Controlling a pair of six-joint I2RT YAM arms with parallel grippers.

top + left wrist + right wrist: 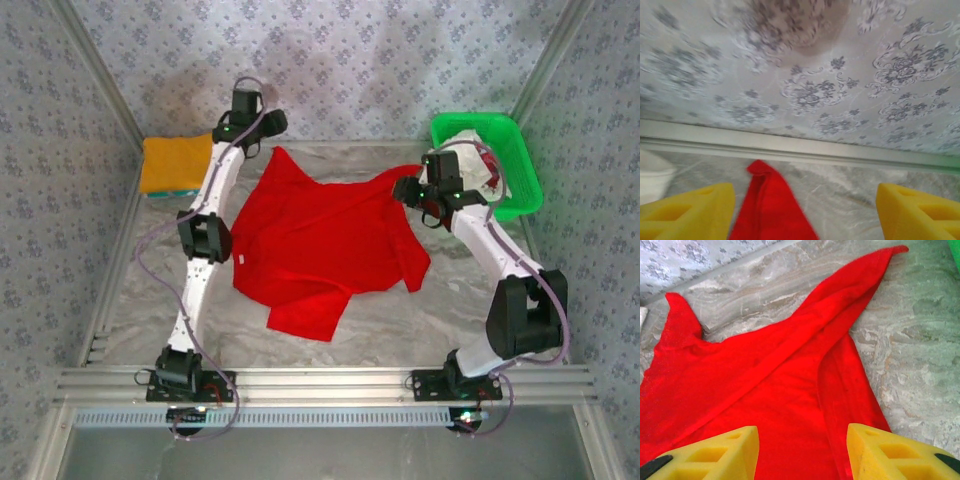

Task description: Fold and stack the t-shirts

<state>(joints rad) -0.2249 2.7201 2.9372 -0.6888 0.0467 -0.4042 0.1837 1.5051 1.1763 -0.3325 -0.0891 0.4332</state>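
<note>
The red tee lies opened out across the middle of the desk, but not flat. Its near hem is doubled into a loose flap, and the right side carries a long ridge running up to the sleeve. An orange tee sits folded at the far left. A white tee waits in the basket at the far right.

The left tool is at the far edge with its fingers well apart. The far tip of the red tee lies on the desk between them, clamped by neither. The right tool hangs over the right sleeve with its fingers also apart and nothing gripped. They do not touch the cloth but sit well above it.

I judge this to be the laying-out step for the red tee, with no proper fold begun. The next move calls for a clean hold on two matching edges, most likely the right sleeve and the far corner. The ridge and the near flap then need pulling out before one side goes over the other. Thin cloth lying flat is hard to pinch, so each tool needs to come down on a raised edge or crease.
</note>
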